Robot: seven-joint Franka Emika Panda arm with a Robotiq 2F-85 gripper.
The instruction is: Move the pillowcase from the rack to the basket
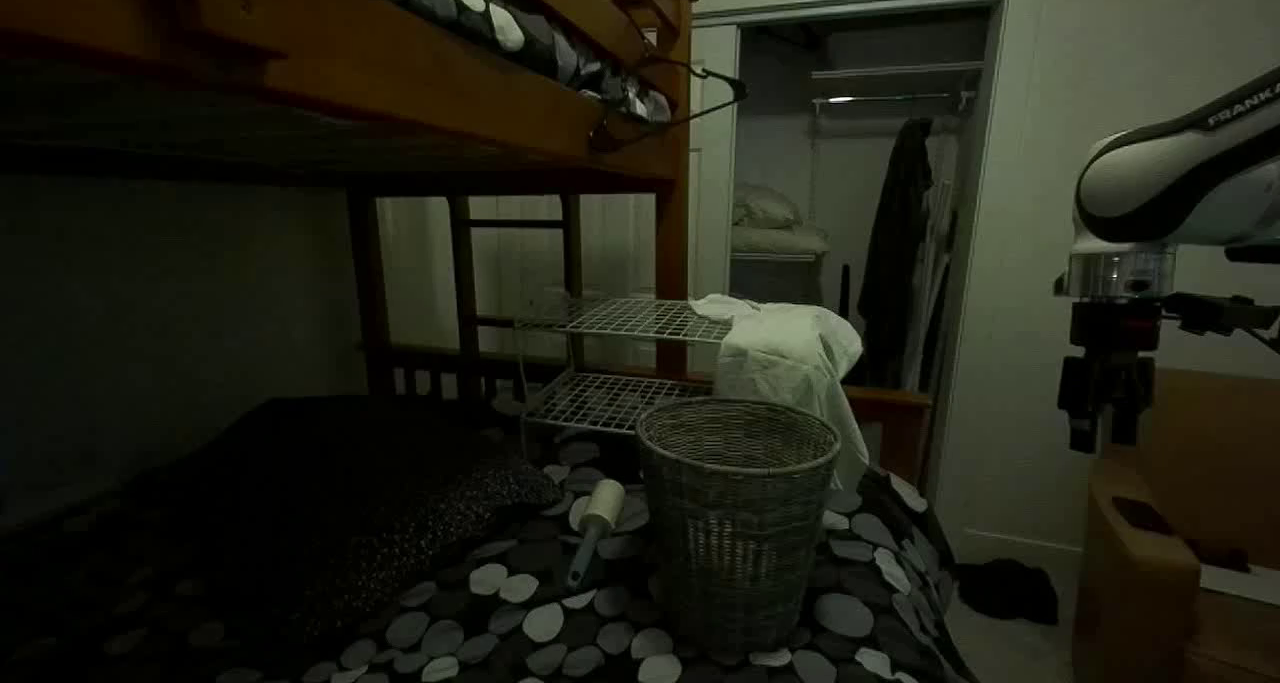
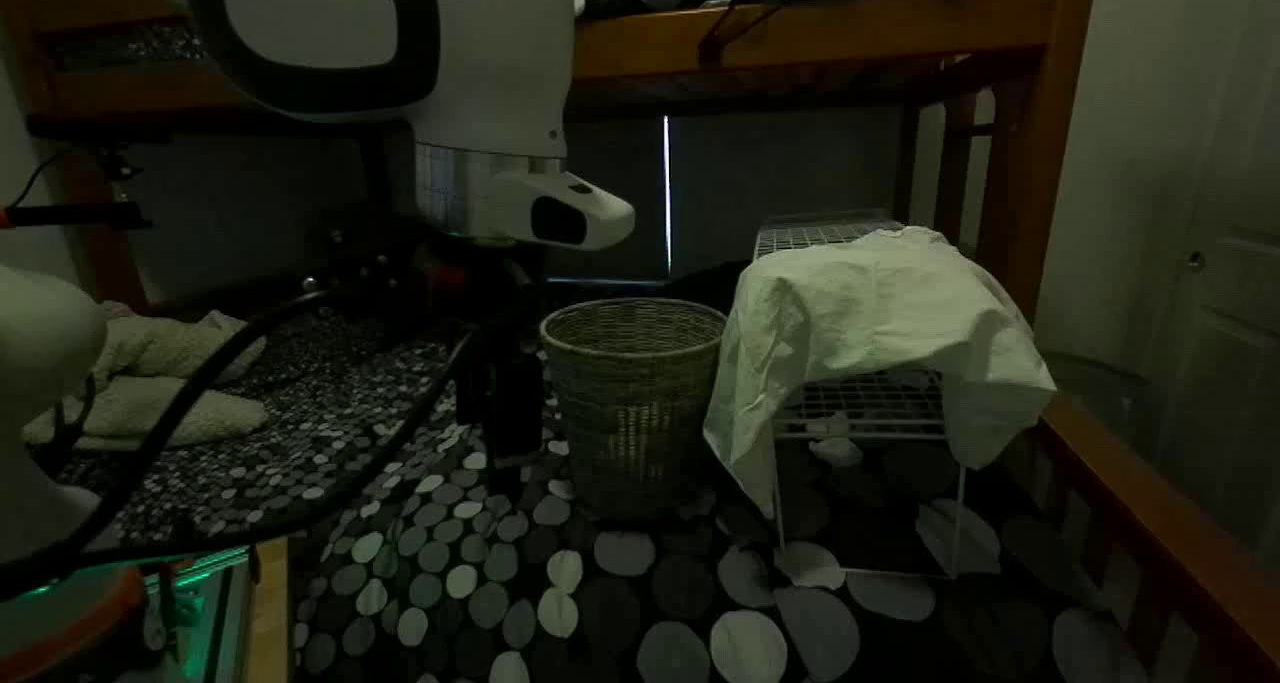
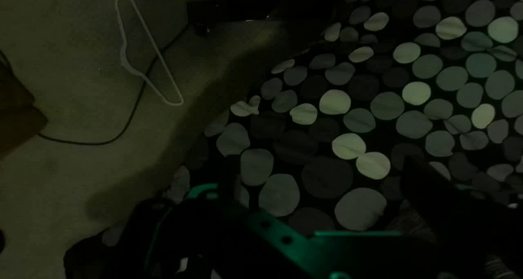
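Observation:
A white pillowcase (image 1: pixel 785 353) is draped over the end of a white wire rack (image 1: pixel 620 318); in an exterior view the pillowcase (image 2: pixel 880 303) hangs down both sides of the rack (image 2: pixel 860 403). A woven basket (image 1: pixel 740 543) stands upright on the bed beside the rack; it also shows in an exterior view (image 2: pixel 630 403). My gripper (image 1: pixel 1104 435) is open and empty, pointing down, apart from both pillowcase and basket. In the wrist view the dark fingers (image 3: pixel 320 166) are wide apart over dotted bedding. The pillowcase and rack are out of the wrist view.
A lint roller (image 1: pixel 597 523) lies on the bed beside the basket. The upper bunk's wooden rail (image 1: pixel 450 93) hangs overhead, with a hanger (image 1: pixel 700 103) on it. Fluffy cloth (image 2: pixel 150 393) lies at the far side. The floor holds a white hanger (image 3: pixel 149 50) and a cable.

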